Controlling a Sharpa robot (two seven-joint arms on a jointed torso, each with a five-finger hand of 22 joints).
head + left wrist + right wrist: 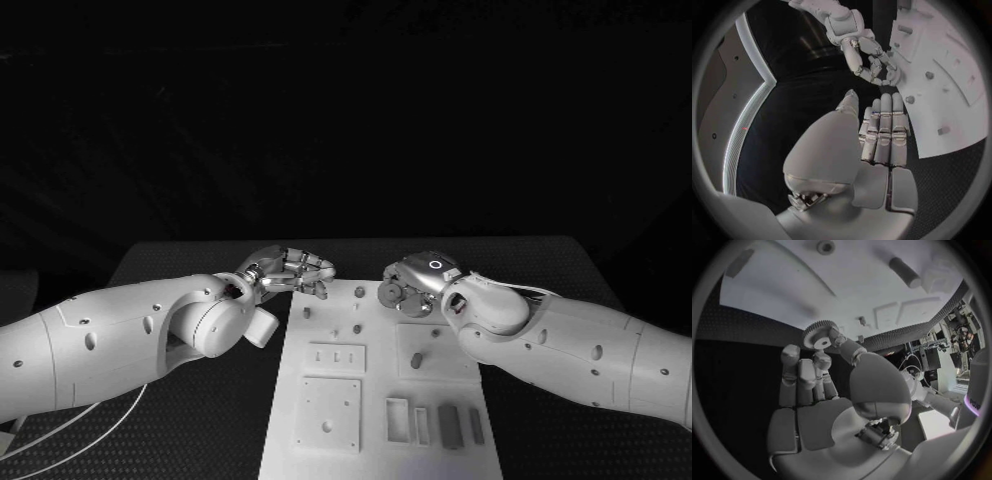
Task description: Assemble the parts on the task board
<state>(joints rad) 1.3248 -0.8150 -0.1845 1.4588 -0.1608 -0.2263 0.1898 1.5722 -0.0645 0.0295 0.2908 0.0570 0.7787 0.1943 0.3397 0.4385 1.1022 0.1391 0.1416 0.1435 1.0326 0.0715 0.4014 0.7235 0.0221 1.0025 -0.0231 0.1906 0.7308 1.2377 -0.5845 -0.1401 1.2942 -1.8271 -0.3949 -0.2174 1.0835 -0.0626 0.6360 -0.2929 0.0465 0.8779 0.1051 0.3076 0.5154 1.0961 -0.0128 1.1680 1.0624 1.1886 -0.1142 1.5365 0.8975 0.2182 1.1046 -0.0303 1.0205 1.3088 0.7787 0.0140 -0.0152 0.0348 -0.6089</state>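
Nearest you, the task board runs out lengthwise between both arms, with rectangular plates and slots on its close end. Your right hand sits over the board's far end, pinching a toothed gear between thumb and a fingertip; small pegs stand just beside it. Your left hand hovers at the board's far left corner, fingers straight and side by side, thumb apart, holding nothing.

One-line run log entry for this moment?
left hand: empty, at task board far edge | right hand: pinches gear | phase: carrying gear
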